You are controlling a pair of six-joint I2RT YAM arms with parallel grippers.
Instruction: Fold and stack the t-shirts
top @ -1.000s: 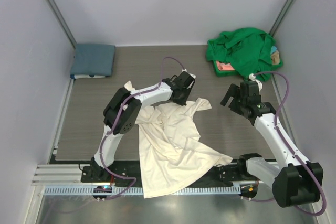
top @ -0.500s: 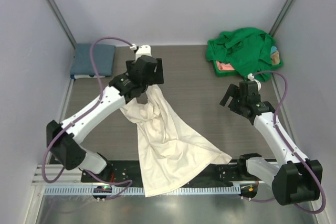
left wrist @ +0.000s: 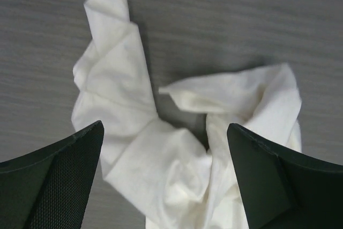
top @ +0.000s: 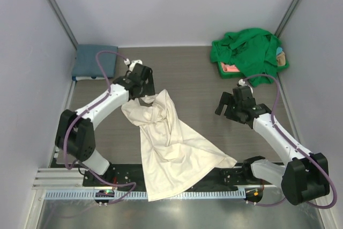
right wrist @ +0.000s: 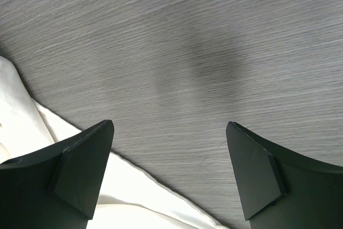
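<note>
Lowered since half a second earlier: the left hand [left wrist: 165, 131], which had been held high with the far end of the cream-white t-shirt [top: 171, 148] lifted; that end was now laid bunched on the counter [top: 203, 79]. The right hand [right wrist: 170, 127] was shifted a little leftward in the same interval.

Left hand: fingers spread, nothing pinched; positioned just above the crumpled far end of the cream-white t-shirt.

Right hand: fingers spread, nothing held; hung over bare counter, with the shirt's right edge seen at the lower left of its wrist view.

Cream-white t-shirt: unfolded, wrinkled, stretched from mid-counter to the near edge, which was overhung by its lower part.

Slate-blue t-shirt [top: 95, 61]: folded, placed at the far left corner.

Bright green t-shirt [top: 246, 49]: heaped unfolded at the far right corner, a pink piece [top: 229, 68] showing beneath it.

Progress, as judged: one shirt folded; the cream one only being spread; the heap untouched; most of the task left.
</note>
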